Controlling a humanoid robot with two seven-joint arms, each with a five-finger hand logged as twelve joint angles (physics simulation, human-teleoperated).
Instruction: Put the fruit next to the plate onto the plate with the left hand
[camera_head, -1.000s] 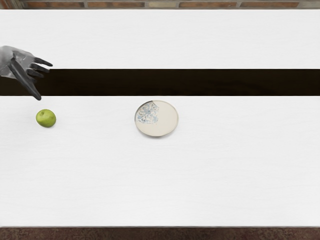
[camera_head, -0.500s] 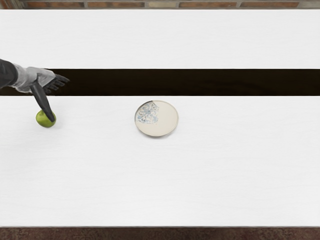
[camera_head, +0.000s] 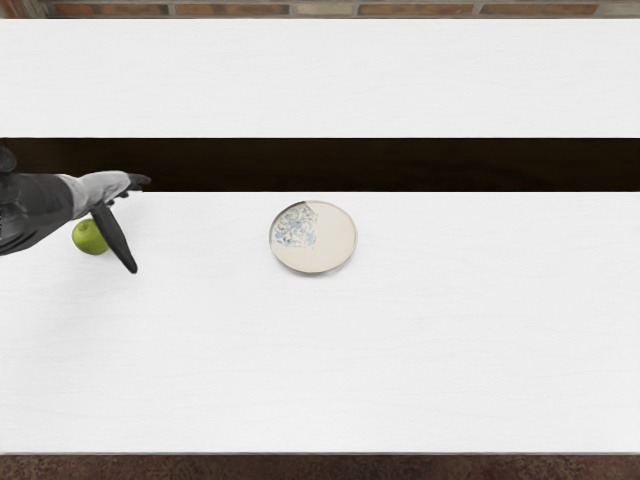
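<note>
White bench (camera_head: 420, 340) fills most of the head view. A dark gap (camera_head: 400, 165) runs along its far edge, with a second white surface (camera_head: 320, 80) beyond it. A strip of brick wall (camera_head: 300, 8) shows at the very top.

The left arm (camera_head: 30, 210) comes in over the bench's left edge in a dark sleeve that turns to a pale grey wrist. The left hand (camera_head: 105, 192) lies over the far-left part of the bench, right at the far edge beside the gap. It is spread open and has hold of nothing. Most of its dark fingers reach to the right along the far edge, while one long finger (camera_head: 118, 245) slants down toward the near side.

The green apple (camera_head: 86, 237) sits on the bench close to the left edge, just under the wrist. The slanting finger crosses its right side, and whether that finger touches the fruit or passes above it cannot be told. The hand covers part of the apple's top and right side.

The round, cream-coloured plate (camera_head: 335, 245) has a blue pattern on its upper-left part. It lies flat near the far edge, about midway along the bench and well apart from the apple, with nothing on it.
</note>
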